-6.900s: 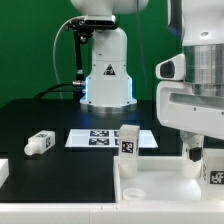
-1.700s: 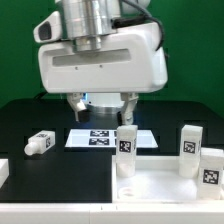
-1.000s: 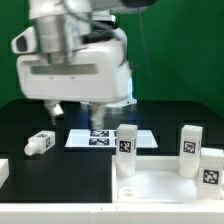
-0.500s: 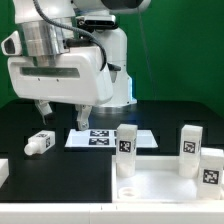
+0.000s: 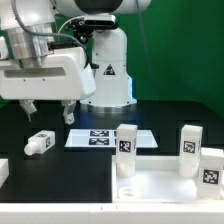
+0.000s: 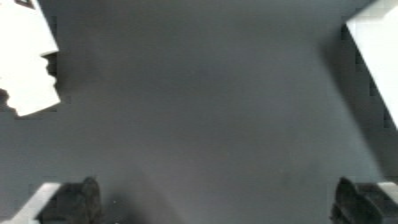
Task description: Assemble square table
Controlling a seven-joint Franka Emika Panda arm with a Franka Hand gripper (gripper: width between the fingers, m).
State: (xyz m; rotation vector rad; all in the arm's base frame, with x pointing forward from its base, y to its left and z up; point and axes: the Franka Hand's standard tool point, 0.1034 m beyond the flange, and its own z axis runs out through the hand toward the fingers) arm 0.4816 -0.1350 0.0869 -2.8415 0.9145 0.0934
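The white square tabletop slab [image 5: 165,180] lies at the front on the exterior view's right. Three white tagged legs stand on it: one at its far left corner [image 5: 127,149], one at the far right [image 5: 191,150], one at the right edge [image 5: 212,165]. A fourth tagged leg [image 5: 39,143] lies loose on the black table at the exterior view's left. My gripper [image 5: 48,109] hangs open and empty above that loose leg, fingers spread wide. In the wrist view the fingertips [image 6: 71,200] frame bare dark table, with a white piece [image 6: 29,60] at one edge.
The marker board [image 5: 100,138] lies flat mid-table behind the slab. The robot base [image 5: 108,75] stands at the back. A white piece [image 5: 4,172] sits at the front edge on the exterior view's left. A white edge [image 6: 377,60] shows in the wrist view.
My gripper has moved from above the slab toward the exterior view's left, over the marker board, and now hangs above the loose leg. It stays open and empty.
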